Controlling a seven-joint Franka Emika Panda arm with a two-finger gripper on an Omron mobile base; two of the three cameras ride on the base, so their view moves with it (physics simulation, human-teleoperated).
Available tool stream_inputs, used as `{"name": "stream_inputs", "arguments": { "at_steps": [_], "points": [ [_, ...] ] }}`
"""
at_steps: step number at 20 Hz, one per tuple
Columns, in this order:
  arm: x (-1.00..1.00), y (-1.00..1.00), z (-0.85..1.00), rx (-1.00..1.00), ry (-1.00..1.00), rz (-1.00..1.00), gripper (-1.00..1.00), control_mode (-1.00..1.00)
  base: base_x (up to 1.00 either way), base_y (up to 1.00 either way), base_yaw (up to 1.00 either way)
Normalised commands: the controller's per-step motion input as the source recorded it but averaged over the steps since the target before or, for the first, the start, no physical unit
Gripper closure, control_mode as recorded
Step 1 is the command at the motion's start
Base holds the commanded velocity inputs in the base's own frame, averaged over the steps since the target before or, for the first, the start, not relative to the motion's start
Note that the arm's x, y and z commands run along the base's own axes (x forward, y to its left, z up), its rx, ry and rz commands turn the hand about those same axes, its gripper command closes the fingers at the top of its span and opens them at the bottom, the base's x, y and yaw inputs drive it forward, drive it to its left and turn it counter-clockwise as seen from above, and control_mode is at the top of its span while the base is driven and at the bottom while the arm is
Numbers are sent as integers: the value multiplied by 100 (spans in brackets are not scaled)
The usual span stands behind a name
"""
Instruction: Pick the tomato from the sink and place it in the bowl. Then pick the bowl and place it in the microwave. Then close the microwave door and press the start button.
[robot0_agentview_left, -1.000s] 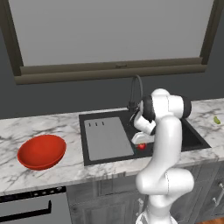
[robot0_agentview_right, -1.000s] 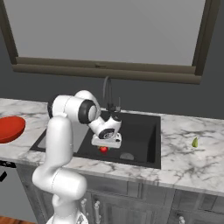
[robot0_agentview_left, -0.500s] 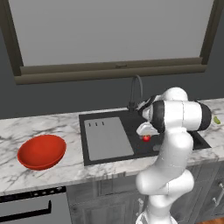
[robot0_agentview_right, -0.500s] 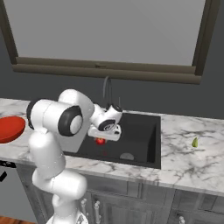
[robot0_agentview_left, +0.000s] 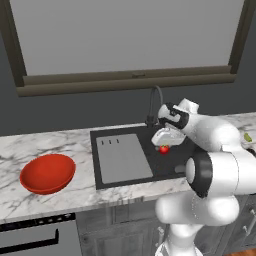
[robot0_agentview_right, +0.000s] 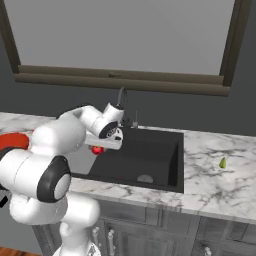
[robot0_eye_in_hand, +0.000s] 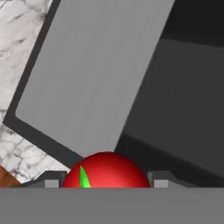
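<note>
Gripper (robot0_agentview_left: 164, 145) pinching tomato (robot0_agentview_left: 164, 149), seemingly lifted above sink (robot0_agentview_left: 165, 165); bowl (robot0_agentview_left: 48, 173) on counter.

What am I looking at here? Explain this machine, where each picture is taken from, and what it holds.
This is a rendered kitchen. The white jointed machine is a robot arm on a base that can drive, ending in a two-finger pincer. Two pictures come from cameras on the base, behind the arm to its left and right. The third looks along the pincer itself. On the marble counter sits a black sink with a grey drainboard and a faucet. A wide red bowl rests to the left, and a small green thing lies to the right. The pincer is closed on the tomato, held lifted over the sink.
</note>
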Motion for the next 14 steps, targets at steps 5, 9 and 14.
{"name": "stream_inputs", "arguments": {
  "at_steps": [5, 9, 14],
  "points": [
    [-74, 100, 93, -11, -19, 8, 100, -100, 0, 0, 0],
    [-55, 100, 54, -17, -30, 19, 100, -100, 0, 0, 0],
    [-21, 100, 55, -15, -13, 17, 100, -100, 0, 0, 0]
  ]
}}
